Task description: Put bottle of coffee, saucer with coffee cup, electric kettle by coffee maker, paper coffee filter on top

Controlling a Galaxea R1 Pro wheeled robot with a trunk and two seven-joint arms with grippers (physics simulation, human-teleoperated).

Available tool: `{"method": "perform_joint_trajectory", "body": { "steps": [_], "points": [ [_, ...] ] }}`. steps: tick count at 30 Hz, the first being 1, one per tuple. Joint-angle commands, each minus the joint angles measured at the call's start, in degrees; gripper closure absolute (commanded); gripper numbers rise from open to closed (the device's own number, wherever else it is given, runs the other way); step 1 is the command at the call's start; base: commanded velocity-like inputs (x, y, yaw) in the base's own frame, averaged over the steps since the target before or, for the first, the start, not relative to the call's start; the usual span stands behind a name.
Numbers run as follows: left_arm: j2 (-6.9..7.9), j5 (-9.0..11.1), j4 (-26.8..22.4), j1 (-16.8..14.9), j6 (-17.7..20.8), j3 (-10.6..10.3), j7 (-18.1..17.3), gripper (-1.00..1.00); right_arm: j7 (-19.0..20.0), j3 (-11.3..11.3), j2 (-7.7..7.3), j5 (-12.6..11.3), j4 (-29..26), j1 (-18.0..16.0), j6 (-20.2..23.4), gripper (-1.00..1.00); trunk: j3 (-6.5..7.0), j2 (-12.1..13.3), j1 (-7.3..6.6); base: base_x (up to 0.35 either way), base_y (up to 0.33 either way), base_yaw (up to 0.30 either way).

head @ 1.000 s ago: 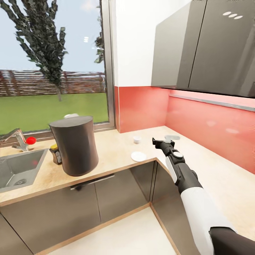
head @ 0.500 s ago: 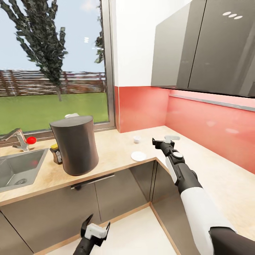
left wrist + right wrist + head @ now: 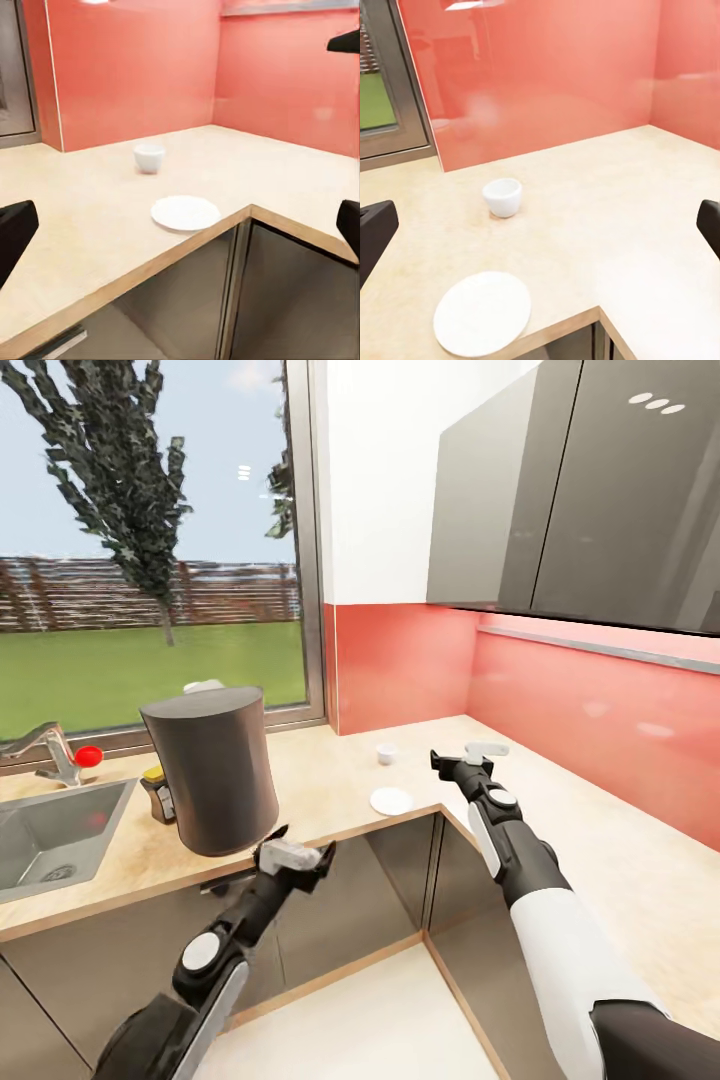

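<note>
White coffee cup (image 3: 387, 754) sits empty on beige tabletop (image 3: 330, 780), w/ empty saucer (image 3: 391, 800) nearby at front edge, apart. Coffee maker (image 3: 213, 770) stands left by sink (image 3: 50, 840); coffee bottle (image 3: 156, 793) just behind it. Left gripper (image 3: 297, 854) & right gripper (image 3: 462, 757): fingers spread wide, holding nothing. Red backsplash, window.

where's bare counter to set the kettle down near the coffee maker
Bare countertop runs between the coffee maker and the saucer. It is crowded on the sink side, where the bottle of coffee stands against the maker.
</note>
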Motion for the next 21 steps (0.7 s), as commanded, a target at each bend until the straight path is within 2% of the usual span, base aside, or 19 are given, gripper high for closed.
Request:
{"method": "perform_joint_trajectory", "body": {
  "steps": [1, 3, 5, 7, 8, 10, 13, 17, 21],
  "points": [
    [0.06, 2.42, -0.15, -1.93, 2.24, 0.07, -0.09, -1.00, -0.10, -0.11, 0.01, -0.04, -0.12, -0.02, 0.32, -1.00, -0.11, -0.11, 0.03, 0.000, 0.000, 0.000],
    [0.11, 5.59, -0.18, -5.66, 5.84, 0.18, -0.06, -1.00, -0.10, -0.15, 0.03, -0.05, -0.14, -0.03, 0.31, -1.00, -0.11, -0.11, 0.03, 0.000, 0.000, 0.000],
    [0.13, 7.49, -0.12, -8.47, 8.62, 0.26, -0.03, -1.00, -0.10, -0.16, 0.02, -0.04, -0.15, -0.03, 0.31, -1.00, -0.11, -0.11, 0.03, 0.000, 0.000, 0.000],
    [0.20, 10.54, 0.16, -14.10, 14.57, 1.10, 0.14, -1.00, -0.10, -0.16, -0.01, -0.07, -0.24, -0.02, 0.36, -1.00, -0.11, -0.11, 0.03, 0.000, 0.000, 0.000],
    [0.21, 11.27, 0.24, -15.58, 16.30, 1.98, 0.18, -1.00, -0.10, -0.17, -0.02, -0.09, -0.29, -0.03, 0.38, -1.00, -0.11, -0.11, 0.03, 0.000, 0.000, 0.000],
    [0.19, 13.14, 0.67, -18.91, 21.87, 7.89, 0.15, -1.00, -0.03, -0.17, -0.03, -0.12, -0.45, -0.03, 0.40, -1.00, -0.11, -0.11, 0.03, 0.000, 0.000, 0.000],
    [0.22, 13.94, 1.64, -20.33, 26.11, 11.80, 0.09, -1.00, 0.02, -0.17, -0.08, -0.17, -0.54, -0.02, 0.40, -1.00, -0.11, -0.11, 0.03, 0.000, 0.000, 0.000],
    [0.32, 14.26, 3.69, -20.93, 29.95, 13.58, -0.02, -1.00, 0.07, -0.07, -0.35, -0.23, -0.52, -0.03, 0.47, -1.00, -0.11, -0.11, 0.03, 0.000, 0.000, 0.000],
    [0.33, 14.41, 5.94, -20.62, 31.17, 14.02, -0.23, -1.00, 0.07, 0.01, -0.37, -0.32, -0.43, -0.03, 2.91, -1.00, -0.11, -0.11, 0.03, 0.000, 0.000, -0.069]
  ]
}}
